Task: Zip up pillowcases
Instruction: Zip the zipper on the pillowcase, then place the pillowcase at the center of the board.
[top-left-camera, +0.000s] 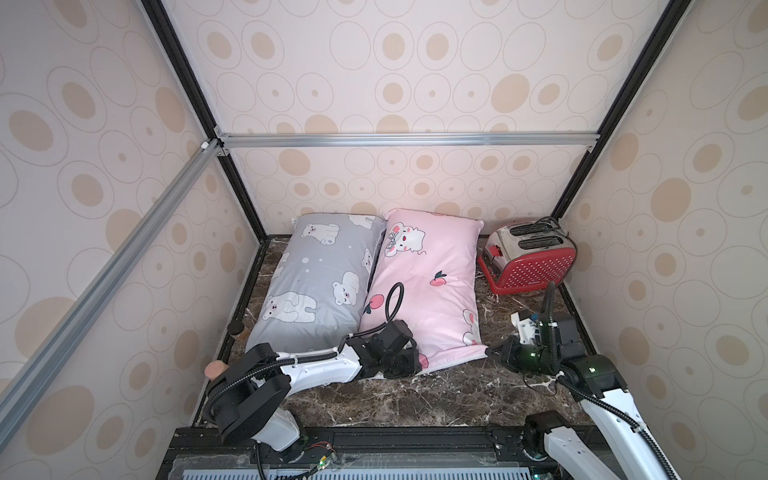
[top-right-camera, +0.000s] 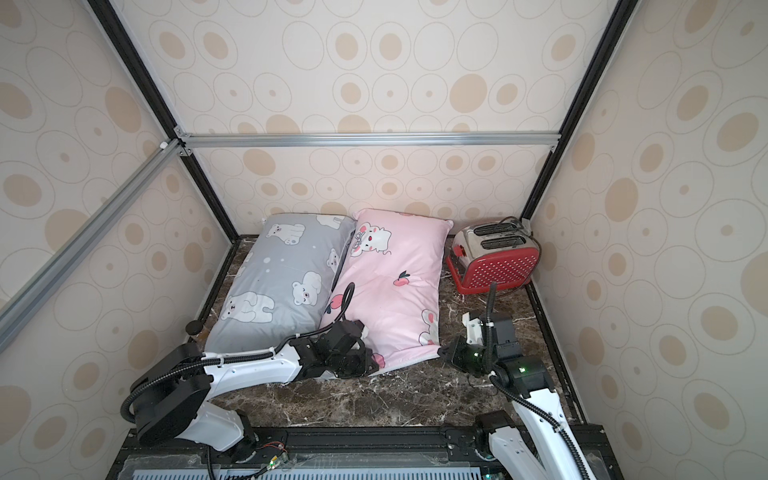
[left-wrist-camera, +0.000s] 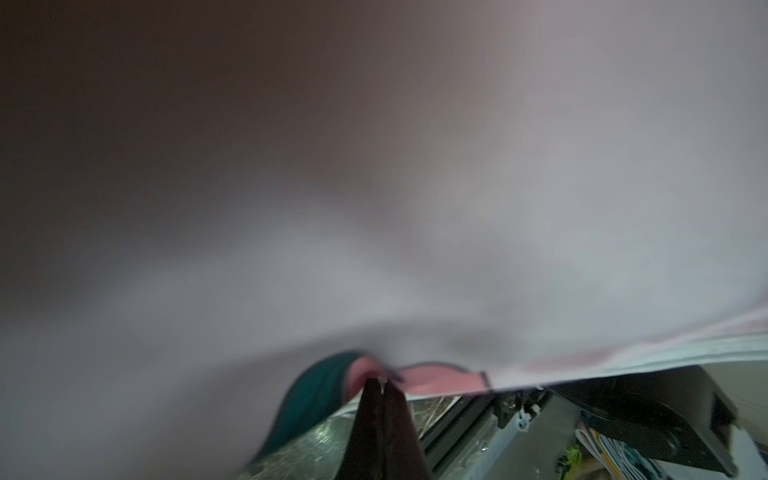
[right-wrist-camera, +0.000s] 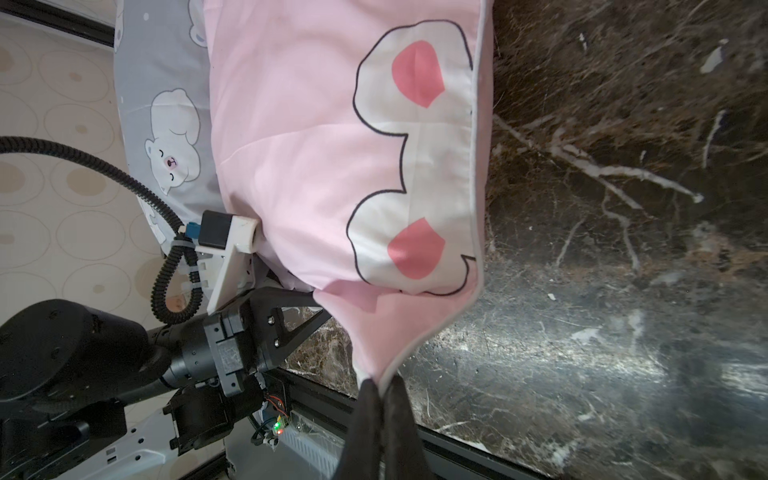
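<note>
The grey pillowcase (top-left-camera: 316, 274) with white bears and the pink pillowcase (top-left-camera: 428, 282) with peaches lie side by side, lengthwise, on the dark marble table (top-left-camera: 415, 399). My left gripper (top-left-camera: 420, 362) is at the pink one's near end, towards its left corner. In the left wrist view it (left-wrist-camera: 382, 380) is shut on that edge, with a small pale bit between the tips, and blurred pale fabric (left-wrist-camera: 436, 380) fills most of the view. My right gripper (top-left-camera: 489, 352) pinches the pink one's near right corner. In the right wrist view it (right-wrist-camera: 380, 380) is shut on that pulled-out corner.
A red toaster (top-left-camera: 528, 259) stands at the back right, its black cord beside it. A small black knob (top-left-camera: 235, 326) sits at the table's left edge by the grey pillowcase. Patterned walls close in the left, back and right.
</note>
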